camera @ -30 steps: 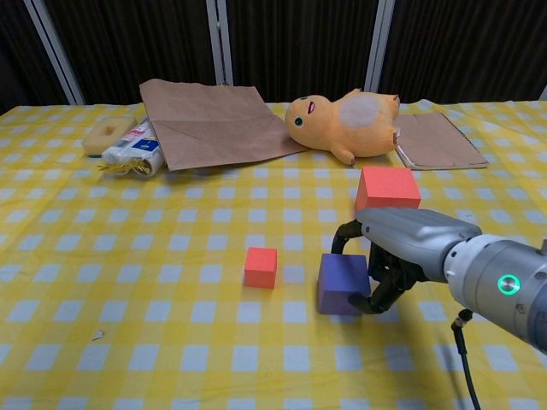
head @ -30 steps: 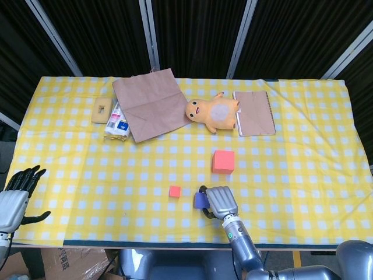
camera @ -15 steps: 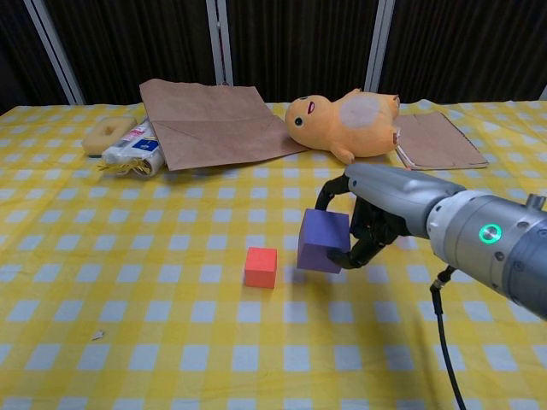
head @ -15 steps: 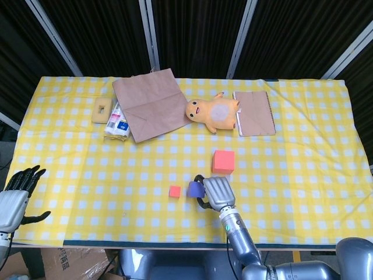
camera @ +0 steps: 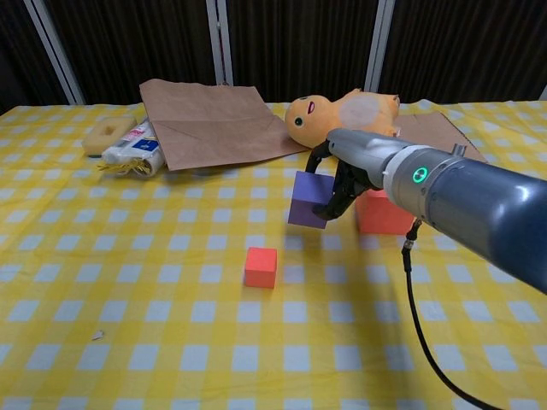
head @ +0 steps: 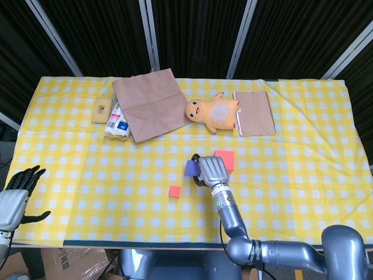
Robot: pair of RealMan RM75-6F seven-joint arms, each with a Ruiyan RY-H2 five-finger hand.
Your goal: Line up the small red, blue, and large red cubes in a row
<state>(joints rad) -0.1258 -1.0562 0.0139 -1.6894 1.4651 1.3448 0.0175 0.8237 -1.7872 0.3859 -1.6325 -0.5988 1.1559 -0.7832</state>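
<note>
My right hand (head: pixel 212 170) (camera: pixel 349 171) grips the blue cube (head: pixel 192 168) (camera: pixel 309 199) and holds it in the air, just left of the large red cube (head: pixel 227 159) (camera: pixel 385 213). The large red cube is partly hidden behind that hand and arm. The small red cube (head: pixel 174 191) (camera: pixel 261 266) lies on the yellow checked cloth, nearer the front edge and left of the hand. My left hand (head: pixel 17 195) hangs open off the table's front left corner, holding nothing.
A brown paper bag (head: pixel 148 110), an orange plush toy (head: pixel 213 112) and a brown notebook (head: pixel 254 112) lie along the back. A white packet (head: pixel 117 122) and a tan block (head: pixel 102 110) sit at the back left.
My right hand has lifted the blue cube off the cloth and carried it away from the front edge, toward the large red cube. The left hand has not moved.
</note>
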